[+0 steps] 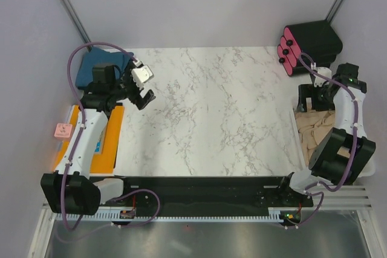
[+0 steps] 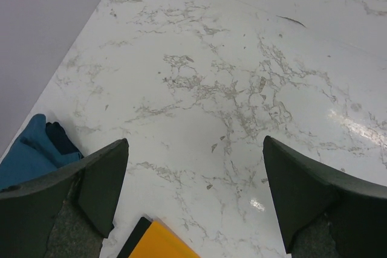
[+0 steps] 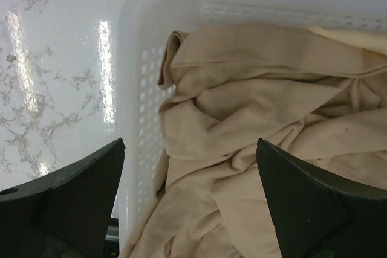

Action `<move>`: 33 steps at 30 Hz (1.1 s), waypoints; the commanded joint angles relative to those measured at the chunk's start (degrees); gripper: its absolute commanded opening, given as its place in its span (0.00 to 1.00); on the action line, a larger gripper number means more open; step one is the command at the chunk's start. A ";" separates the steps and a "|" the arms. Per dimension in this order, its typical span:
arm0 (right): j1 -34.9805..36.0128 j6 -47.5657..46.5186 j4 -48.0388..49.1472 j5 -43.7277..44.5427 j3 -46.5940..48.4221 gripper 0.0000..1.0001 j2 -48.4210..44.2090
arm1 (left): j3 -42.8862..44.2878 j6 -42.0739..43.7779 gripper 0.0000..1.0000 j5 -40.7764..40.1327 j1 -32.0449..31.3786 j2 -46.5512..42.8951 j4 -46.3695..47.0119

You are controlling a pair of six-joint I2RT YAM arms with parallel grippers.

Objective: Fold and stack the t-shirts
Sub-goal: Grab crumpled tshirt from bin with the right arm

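Right claw (image 3: 190,148) spread wide over tan t-shirts (image 3: 260,125) heaped in basket (image 3: 136,58), likely for pickup. Left claw (image 2: 195,144) released, empty, above bench (image 2: 242,40).

Table (image 1: 211,119) in the middle, arm bases along its near edge. Folded t-shirt (image 1: 89,63) lies at the far-left corner. Book (image 1: 107,143) lies along the left edge, nearer than that shirt, partly under the left arm. Left gripper (image 1: 142,83) hangs over the table, just right of the folded t-shirt. Basket (image 3: 136,89) sits at the right edge with crumpled t-shirts (image 3: 254,149) inside, right gripper (image 3: 190,146) above them. Box (image 1: 311,43) stands at the far-right corner, behind the basket.
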 commanded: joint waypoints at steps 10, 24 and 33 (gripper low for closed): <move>-13.89 -3.86 1.01 -4.58 -7.67 0.90 1.55 | 7.95 2.44 1.00 -0.22 -7.16 5.71 -2.43; -14.07 -2.11 5.59 -3.45 -8.12 0.28 7.00 | 6.46 1.30 1.00 -0.48 -9.36 7.91 -2.43; -11.62 -3.60 -1.52 -0.63 6.01 0.00 -0.90 | 3.39 1.03 1.00 0.05 -9.45 7.47 -2.43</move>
